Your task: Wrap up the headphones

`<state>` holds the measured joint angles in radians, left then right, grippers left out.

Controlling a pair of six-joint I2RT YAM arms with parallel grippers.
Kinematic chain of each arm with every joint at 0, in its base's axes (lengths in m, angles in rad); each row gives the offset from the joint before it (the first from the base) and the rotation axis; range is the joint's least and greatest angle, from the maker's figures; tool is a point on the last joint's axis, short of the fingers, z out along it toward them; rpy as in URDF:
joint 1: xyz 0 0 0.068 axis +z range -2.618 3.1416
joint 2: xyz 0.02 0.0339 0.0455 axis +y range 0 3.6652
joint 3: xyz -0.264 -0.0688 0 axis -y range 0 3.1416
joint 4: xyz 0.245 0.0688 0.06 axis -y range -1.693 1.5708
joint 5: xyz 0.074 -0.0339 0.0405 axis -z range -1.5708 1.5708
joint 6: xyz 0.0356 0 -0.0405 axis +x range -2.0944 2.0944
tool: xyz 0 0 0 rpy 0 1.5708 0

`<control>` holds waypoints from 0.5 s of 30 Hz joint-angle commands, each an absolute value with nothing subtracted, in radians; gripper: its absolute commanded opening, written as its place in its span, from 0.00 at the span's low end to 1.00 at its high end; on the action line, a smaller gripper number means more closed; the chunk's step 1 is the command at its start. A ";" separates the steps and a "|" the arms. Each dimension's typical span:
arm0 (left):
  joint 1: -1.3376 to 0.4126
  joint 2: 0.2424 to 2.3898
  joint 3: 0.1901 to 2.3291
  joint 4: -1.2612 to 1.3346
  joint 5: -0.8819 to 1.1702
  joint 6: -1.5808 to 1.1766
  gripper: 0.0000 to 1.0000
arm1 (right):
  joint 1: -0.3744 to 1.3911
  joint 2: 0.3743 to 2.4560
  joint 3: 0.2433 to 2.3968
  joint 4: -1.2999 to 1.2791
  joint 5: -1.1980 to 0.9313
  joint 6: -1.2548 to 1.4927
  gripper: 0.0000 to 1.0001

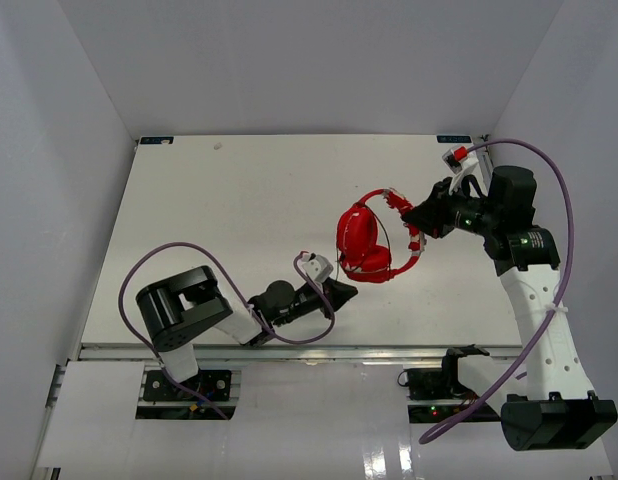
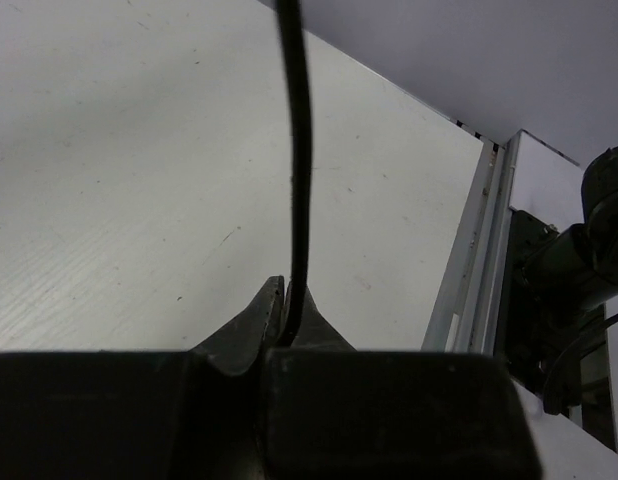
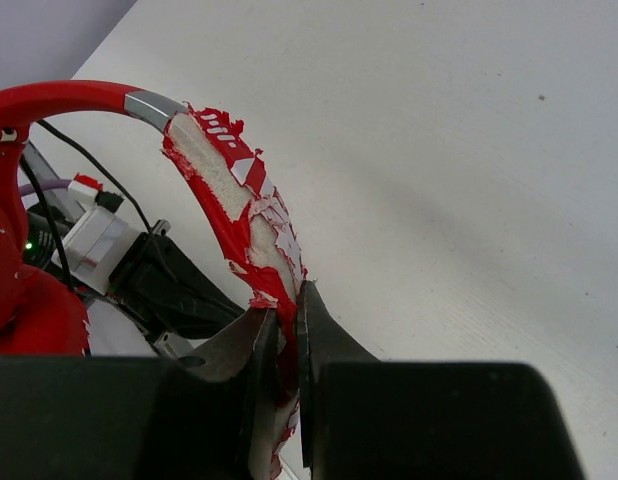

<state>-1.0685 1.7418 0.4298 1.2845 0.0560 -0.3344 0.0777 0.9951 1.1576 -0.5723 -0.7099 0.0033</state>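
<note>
White table (image 1: 239,200), one pair of headphones (image 1: 361,240); right jaws clamped on headband (image 3: 227,190); left jaws pinching cord (image 2: 300,150).

Matte white table (image 1: 219,200) inside 3 plain pale grey walls (image 1: 309,60), metal rail (image 1: 319,351) along its near edge.

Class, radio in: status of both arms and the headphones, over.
Left fingers shut on cord. Right fingers shut on headphones headband. No obstruction seen.

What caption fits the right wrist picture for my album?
Right pincer clamped on the peeling band of the red headphones, white table behind.
</note>
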 commanded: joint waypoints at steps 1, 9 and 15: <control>-1.124 1.684 0.515 1.163 0.018 -0.343 0.00 | 0.069 1.003 1.206 -0.495 -0.634 0.133 0.08; -1.196 1.649 0.608 0.971 -0.026 -0.333 0.00 | 0.071 0.991 1.186 -0.476 -0.326 0.226 0.08; -1.249 1.614 0.692 0.760 -0.053 -0.297 0.00 | 0.088 0.957 1.108 -0.397 -0.116 0.235 0.08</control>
